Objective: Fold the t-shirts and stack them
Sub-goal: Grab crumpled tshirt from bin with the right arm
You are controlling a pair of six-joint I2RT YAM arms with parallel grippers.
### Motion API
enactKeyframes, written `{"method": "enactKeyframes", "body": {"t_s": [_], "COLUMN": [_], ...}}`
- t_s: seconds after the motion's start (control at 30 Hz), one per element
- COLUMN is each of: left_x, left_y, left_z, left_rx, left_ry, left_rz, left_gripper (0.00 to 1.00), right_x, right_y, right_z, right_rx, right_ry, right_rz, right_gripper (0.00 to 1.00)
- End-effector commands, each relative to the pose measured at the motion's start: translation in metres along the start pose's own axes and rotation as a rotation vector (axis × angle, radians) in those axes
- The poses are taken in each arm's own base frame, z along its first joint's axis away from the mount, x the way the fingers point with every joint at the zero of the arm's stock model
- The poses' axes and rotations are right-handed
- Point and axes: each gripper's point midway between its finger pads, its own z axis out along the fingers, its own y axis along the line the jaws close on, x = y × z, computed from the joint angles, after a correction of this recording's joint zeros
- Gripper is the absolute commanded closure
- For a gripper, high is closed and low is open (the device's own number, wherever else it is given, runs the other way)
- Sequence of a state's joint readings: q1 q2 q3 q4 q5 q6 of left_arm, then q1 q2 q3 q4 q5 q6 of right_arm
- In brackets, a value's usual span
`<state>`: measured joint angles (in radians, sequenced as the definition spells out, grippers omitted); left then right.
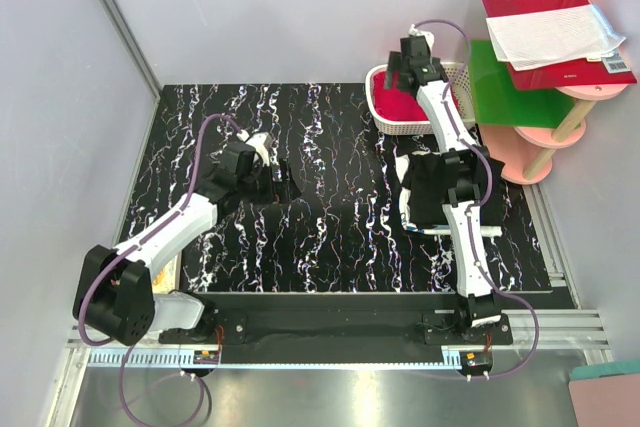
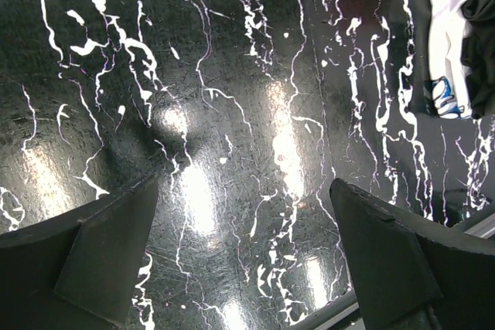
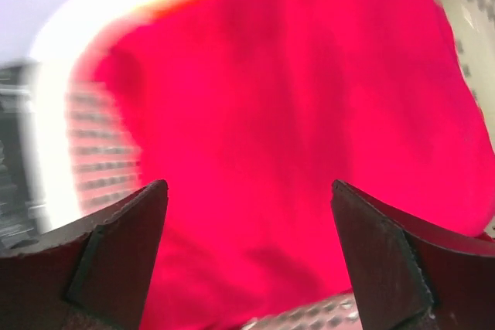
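A red t-shirt [image 1: 393, 105] lies bunched in a white basket [image 1: 458, 74] at the table's back right. My right gripper [image 1: 396, 74] hangs open and empty just above it. In the right wrist view the red t-shirt [image 3: 294, 98] fills the space beyond the open right gripper [image 3: 249, 185]. A folded black t-shirt [image 1: 428, 187] lies on a white one [image 1: 403, 203] at the right, partly hidden by the right arm. My left gripper [image 1: 283, 182] is open and empty over bare table at mid-left. The left wrist view shows the left gripper [image 2: 244, 183] and the white t-shirt [image 2: 448, 28].
The black marbled table [image 1: 330, 237] has grey walls at the back and left. A pink side table [image 1: 560, 132] stands off its right edge, bearing a green sheet [image 1: 500, 82], a red book [image 1: 560, 72] and papers [image 1: 550, 32].
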<state>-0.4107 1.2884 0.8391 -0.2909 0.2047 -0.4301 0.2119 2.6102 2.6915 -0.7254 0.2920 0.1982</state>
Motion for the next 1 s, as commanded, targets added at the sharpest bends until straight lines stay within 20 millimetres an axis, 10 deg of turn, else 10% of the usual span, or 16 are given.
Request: {"method": "enactKeyframes", "body": {"t_s": [0.0,0.13,0.23,0.27,0.6,0.63,0.97], "left_x": [0.001,0.003,0.004,0.004,0.012,0.012,-0.022], "left_y": [0.005,0.007,0.007,0.007,0.013,0.012,0.036], "left_z": [0.005,0.006,0.006,0.006,0.003,0.002,-0.061], "left_rx": [-0.015,-0.023,-0.024,-0.024,-0.041,-0.042,-0.219], "left_ry": [-0.009,-0.003,0.002,0.003,-0.004,-0.01,-0.282], "left_rz": [0.001,0.001,-0.002,-0.002,-0.021,-0.023,-0.087], "left_gripper": [0.01,0.01,0.01,0.01,0.01,0.01,0.01], "right_x": [0.035,0.066,0.074,0.074,0.011,-0.025,-0.105], "right_y": [-0.05,-0.059,-0.06,-0.061,-0.036,-0.024,0.033], "right_z": [0.022,0.037,0.037,0.036,-0.024,-0.049,-0.199], "right_rx": [0.114,0.154,0.162,0.162,0.051,-0.029,-0.243], "right_ry": [0.119,0.183,0.203,0.207,0.047,-0.046,-0.31], "right_rz": [0.05,0.038,0.048,0.053,0.051,0.064,-0.002], "right_gripper": [0.07,0.07,0.9,1.0,1.0,1.0,1.0]}}
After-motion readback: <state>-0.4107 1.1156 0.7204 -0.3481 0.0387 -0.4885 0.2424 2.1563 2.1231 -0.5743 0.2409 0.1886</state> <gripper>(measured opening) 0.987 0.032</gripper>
